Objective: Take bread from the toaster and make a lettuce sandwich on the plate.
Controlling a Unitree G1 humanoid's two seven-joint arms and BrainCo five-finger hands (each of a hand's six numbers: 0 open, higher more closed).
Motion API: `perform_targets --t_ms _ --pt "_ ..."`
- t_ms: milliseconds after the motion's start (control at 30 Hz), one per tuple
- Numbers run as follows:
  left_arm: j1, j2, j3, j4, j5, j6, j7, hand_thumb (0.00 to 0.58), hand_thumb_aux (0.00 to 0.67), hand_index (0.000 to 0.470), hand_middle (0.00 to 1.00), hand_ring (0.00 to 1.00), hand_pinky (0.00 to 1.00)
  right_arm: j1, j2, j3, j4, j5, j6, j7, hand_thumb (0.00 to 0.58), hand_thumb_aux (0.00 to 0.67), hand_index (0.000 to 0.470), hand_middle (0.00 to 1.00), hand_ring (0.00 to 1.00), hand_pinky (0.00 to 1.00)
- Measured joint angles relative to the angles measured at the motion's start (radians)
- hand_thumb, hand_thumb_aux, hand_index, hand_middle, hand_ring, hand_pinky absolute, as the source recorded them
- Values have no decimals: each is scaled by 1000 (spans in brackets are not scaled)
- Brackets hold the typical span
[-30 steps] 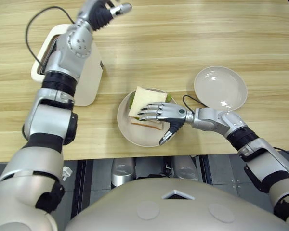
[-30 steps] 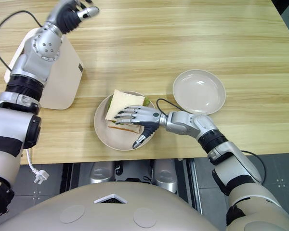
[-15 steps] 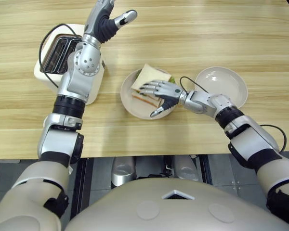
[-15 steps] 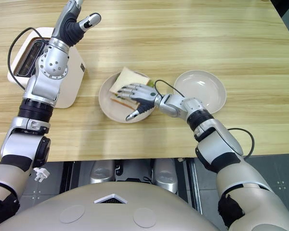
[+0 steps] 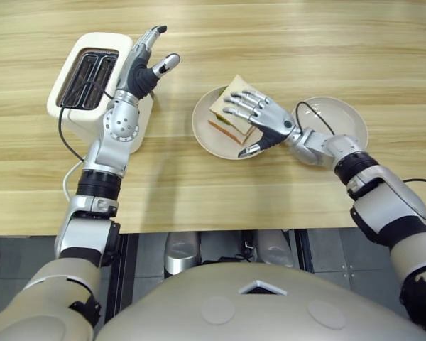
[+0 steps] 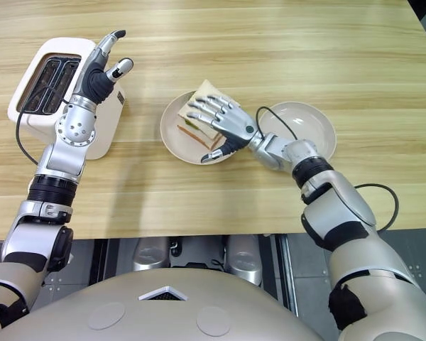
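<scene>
A boxy cream toaster (image 5: 85, 85) is set at the left of the wooden counter (image 5: 305, 42), with the left hand (image 5: 143, 69) held open above its right side. On the round plate (image 5: 206, 132), the square sandwich (image 5: 233, 87) is covered by the right hand (image 5: 266, 119), its fingers spread and gripping nothing. Bare planks are left beyond.

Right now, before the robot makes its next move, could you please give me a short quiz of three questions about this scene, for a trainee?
1. True or false: the sandwich lies on the plate nearer the toaster; the other plate is empty.
2. The right hand is: A, spread over the sandwich; B, on the toaster; C, inside the other plate.
3. Fill in: the left hand, beside the toaster, holds ____.
Key: 1 true; 2 A; 3 nothing.
</scene>
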Motion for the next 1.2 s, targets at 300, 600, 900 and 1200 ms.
perform_targets --t_ms 300,600,900,1200 --pt "140 -37 -7 -180 -174 -68 -193 580 670 460 1000 1000 1000 161 -69 -202 -183 317 -237 65 580 670 460 1000 1000 1000" --pt "496 92 -218 -475 -491 60 -743 580 670 460 1000 1000 1000 463 -220 -3 -469 1232 -80 1200 580 670 460 1000 1000 1000" --pt "392 95 -406 -292 55 -8 -518 580 670 460 1000 1000 1000 489 -245 -65 -514 881 164 1383 580 670 460 1000 1000 1000" --pt "96 -65 -494 110 390 0 -84 580 670 460 1000 1000 1000 239 -34 -112 -204 442 175 986 580 670 460 1000 1000 1000"
